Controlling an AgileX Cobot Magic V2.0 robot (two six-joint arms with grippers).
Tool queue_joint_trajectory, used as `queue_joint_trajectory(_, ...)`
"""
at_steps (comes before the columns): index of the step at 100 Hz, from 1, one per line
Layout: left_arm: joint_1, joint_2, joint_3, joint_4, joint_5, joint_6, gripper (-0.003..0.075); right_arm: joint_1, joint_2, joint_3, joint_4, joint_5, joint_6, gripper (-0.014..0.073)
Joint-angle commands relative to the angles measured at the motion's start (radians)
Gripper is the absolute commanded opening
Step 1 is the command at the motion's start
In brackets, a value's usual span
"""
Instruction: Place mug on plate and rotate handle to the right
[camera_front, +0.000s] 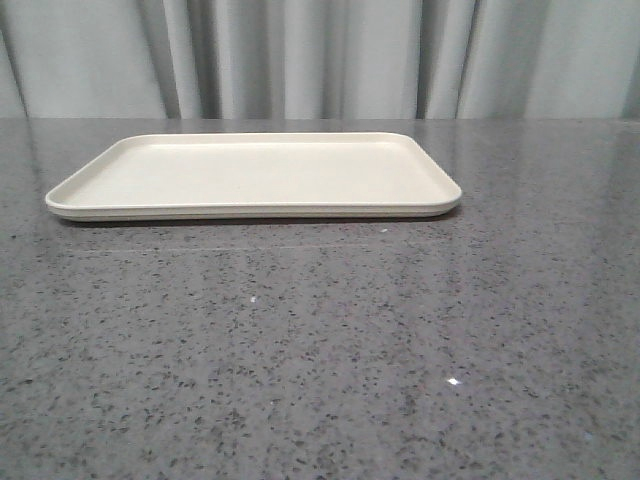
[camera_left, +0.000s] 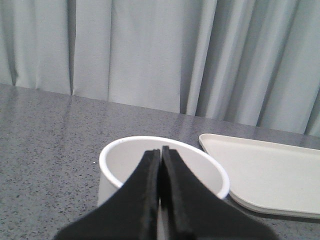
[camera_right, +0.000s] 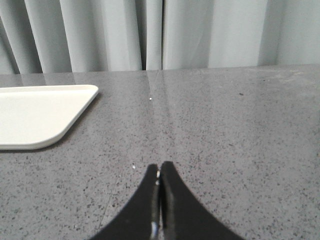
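Speckled grey stone makes up the surface (camera_front: 320, 360), and in the front view it carries only the plate (camera_front: 250, 175), a cream rectangular tray with rounded corners and a low rim, lying flat toward the far side before a pale curtain (camera_front: 320, 55). Neither arm nor the mug shows there.

From the left wrist view, the left gripper (camera_left: 161, 152) has its black fingers (camera_left: 147, 195) pressed together with only a thin seam between them, holding nothing. The white mug (camera_left: 112, 162) stands upright just beyond them, its open mouth partly covered by the fingertips; its handle is not visible. The plate (camera_left: 270, 172) lies near the mug, apart from it.

From the right wrist view, the right gripper (camera_right: 160, 167) likewise has its fingers (camera_right: 172, 205) closed against each other, empty, above bare surface (camera_right: 240, 150). A corner of the plate (camera_right: 40, 117) lies off to one side.
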Motion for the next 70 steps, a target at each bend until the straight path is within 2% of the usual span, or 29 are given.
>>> queue_joint_trajectory(1,0.002,-0.029,-0.050,-0.027,-0.043,-0.009,-0.0020,-0.006,-0.019,-0.056,-0.008,-0.051,-0.006,-0.0066)
queue_joint_trajectory(32,0.002,0.029,-0.235,-0.025,0.085,-0.009,-0.0020,-0.006,0.036,-0.189,-0.008,-0.022,-0.006,-0.0066)
queue_joint_trajectory(70,0.002,0.273,-0.511,-0.005,0.306,0.023,-0.0020,-0.006,0.154,-0.356,-0.008,-0.019,-0.006,-0.0053)
